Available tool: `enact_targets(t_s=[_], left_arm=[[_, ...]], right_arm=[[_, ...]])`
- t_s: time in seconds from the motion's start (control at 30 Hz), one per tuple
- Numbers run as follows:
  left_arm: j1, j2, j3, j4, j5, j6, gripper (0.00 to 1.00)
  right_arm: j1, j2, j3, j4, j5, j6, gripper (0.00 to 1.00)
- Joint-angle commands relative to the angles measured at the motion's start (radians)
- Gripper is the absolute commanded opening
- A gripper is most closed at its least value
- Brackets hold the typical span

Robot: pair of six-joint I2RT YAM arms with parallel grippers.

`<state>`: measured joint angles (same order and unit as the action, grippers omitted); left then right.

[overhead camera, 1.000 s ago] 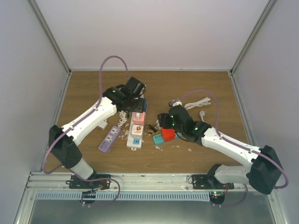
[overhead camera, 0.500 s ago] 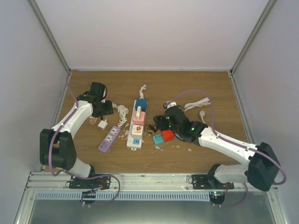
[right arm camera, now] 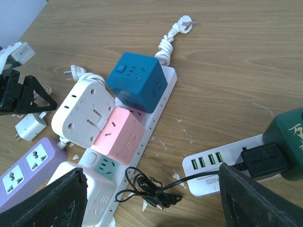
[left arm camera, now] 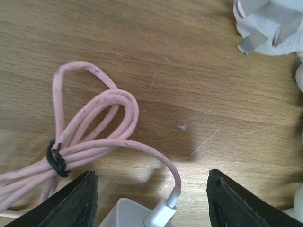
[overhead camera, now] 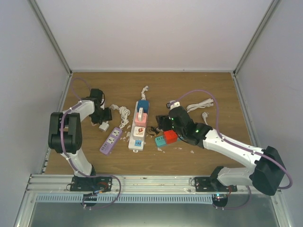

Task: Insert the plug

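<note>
A small white charger plug (left arm camera: 124, 213) with a bundled pink cable (left arm camera: 94, 124) lies on the wood. My left gripper (left arm camera: 152, 201) stands open over it, one jaw on each side and not touching. From above, the left gripper (overhead camera: 104, 115) is at the table's left, beside the charger (overhead camera: 103, 126). The white power strip (overhead camera: 137, 128) carries a blue cube (right arm camera: 137, 81), a pink cube (right arm camera: 118, 134) and a white adapter (right arm camera: 80, 111). My right gripper (right arm camera: 151, 201) hangs open above a coiled black cable (right arm camera: 147, 189), holding nothing.
A purple power strip (overhead camera: 110, 140) lies left of the white one. A white USB strip (right arm camera: 222, 170) holds a black plug (right arm camera: 262, 158) beside a dark green block (right arm camera: 286, 135). A loose white pronged plug (left arm camera: 270, 23) and a white cord (overhead camera: 199, 105) lie nearby.
My left arm swung from over the white power strip to the table's left and came down over the small charger. The right gripper opened a little wider and barely moved.
</note>
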<state>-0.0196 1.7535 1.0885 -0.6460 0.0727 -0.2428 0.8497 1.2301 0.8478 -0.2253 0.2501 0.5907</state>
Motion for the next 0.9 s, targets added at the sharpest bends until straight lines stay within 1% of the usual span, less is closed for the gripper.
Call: enact_targets(t_s=[0.0,0.13,0.33,0.63,0.7,0.77,0.8,0.87], left_arm=[[-0.002,-0.004,-0.022,0.037,0.04,0.012,0.64],[-0.02,-0.031,-0.054,0.031,0.066,-0.012,0.64],[-0.079,-0.052,-0.074,-0.01,-0.055,-0.031,0.67],[-0.129,-0.057,-0.097,-0.069,-0.153,-0.073,0.66],[-0.132,-0.061,-0.112,-0.072,-0.16,-0.083,0.65],[-0.132,-0.065,-0.121,-0.071,-0.163,-0.088,0.61],[-0.131,-0.066,-0.123,-0.069,-0.162,-0.091,0.58],[-0.129,-0.077,-0.126,-0.056,-0.163,-0.096,0.48]], right_arm=[[0.002,0.0,-0.005,0.016,0.03,-0.008,0.76],[0.002,0.024,0.002,0.018,0.027,0.003,0.76],[0.002,0.057,0.017,0.005,0.017,0.017,0.76],[0.002,0.057,0.012,-0.001,0.016,0.027,0.76],[0.002,0.058,0.011,0.0,0.015,0.03,0.76],[0.002,0.057,0.012,-0.002,0.014,0.031,0.76],[0.002,0.057,0.012,-0.003,0.014,0.031,0.76],[0.002,0.055,0.015,-0.005,0.012,0.031,0.76]])
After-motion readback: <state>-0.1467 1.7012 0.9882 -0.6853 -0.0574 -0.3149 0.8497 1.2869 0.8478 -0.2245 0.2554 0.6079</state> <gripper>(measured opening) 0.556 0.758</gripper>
